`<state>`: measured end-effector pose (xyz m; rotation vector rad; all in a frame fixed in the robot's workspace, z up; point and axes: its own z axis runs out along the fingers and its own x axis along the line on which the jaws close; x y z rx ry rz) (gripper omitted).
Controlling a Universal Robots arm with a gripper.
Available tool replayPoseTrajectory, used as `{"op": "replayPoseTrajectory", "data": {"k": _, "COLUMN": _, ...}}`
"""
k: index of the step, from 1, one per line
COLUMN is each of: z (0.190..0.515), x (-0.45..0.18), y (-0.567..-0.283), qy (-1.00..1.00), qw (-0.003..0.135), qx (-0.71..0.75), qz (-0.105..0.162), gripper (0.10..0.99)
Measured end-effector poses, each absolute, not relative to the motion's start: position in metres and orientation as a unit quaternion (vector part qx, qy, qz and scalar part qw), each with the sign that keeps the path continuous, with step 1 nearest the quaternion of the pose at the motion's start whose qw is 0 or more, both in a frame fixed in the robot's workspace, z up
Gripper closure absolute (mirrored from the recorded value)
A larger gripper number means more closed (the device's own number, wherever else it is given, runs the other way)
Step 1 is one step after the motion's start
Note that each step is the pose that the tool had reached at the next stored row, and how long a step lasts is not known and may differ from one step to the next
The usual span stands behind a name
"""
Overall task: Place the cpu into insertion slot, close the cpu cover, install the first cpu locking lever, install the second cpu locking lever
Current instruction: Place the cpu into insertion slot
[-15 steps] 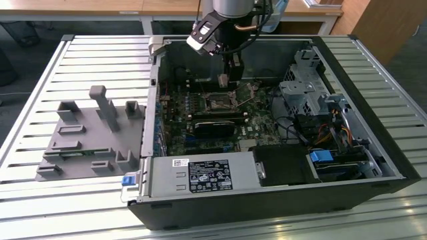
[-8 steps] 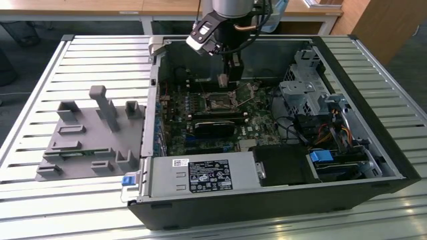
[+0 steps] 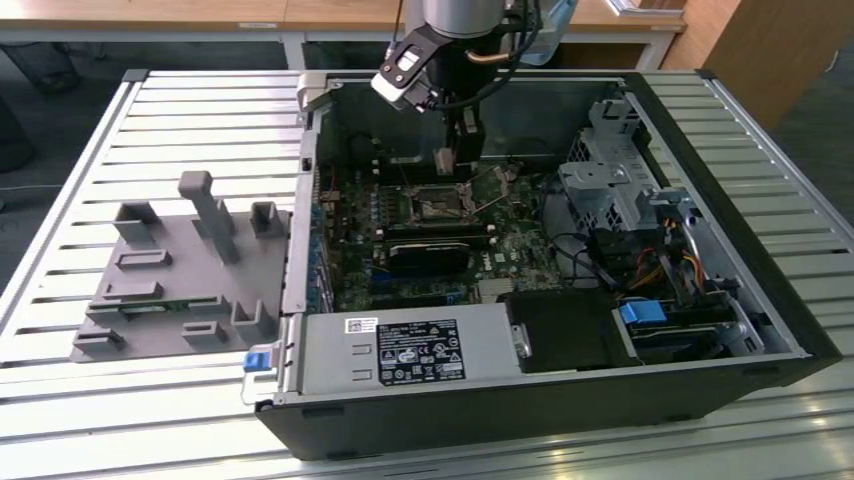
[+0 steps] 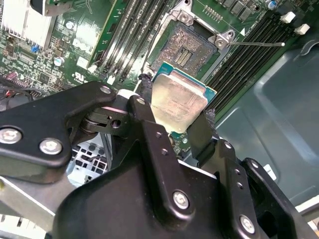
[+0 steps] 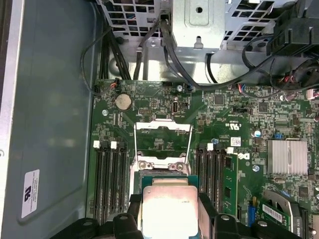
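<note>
— Silvery-beige metal shows in the exterior view: the cpu (image 3: 445, 160) hangs pinched in the gripper (image 3: 455, 157), inside the open computer case (image 3: 400, 420), near the insertion slot (image 3: 438, 205).
— And the second wrist view?
— Black fingers (image 4: 147, 107) clamp the cpu (image 4: 178, 104) by opposite edges, clear of the bare insertion slot (image 4: 187, 47).
— The first wrist view?
— The cpu (image 5: 169, 209) is held over the green motherboard (image 5: 149, 99); the cpu cover (image 5: 163, 127) lies swung open.

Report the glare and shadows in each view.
Exterior view: strong glare on the slatted table, while the inside of the computer case lies in shade. Second wrist view: warm sheen on the cpu held in the gripper. First wrist view: the cpu's top glares pale.
</note>
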<state>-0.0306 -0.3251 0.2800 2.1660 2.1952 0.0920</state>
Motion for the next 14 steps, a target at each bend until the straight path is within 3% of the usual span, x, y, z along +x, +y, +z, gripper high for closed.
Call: {"op": "replayPoseTrajectory", "data": {"k": 14, "z": 0.2716, "x": -0.0319, "y": -0.3248, "qy": 0.711, "qw": 0.028, "qx": 0.702, "qz": 0.03, "gripper": 0.553}}
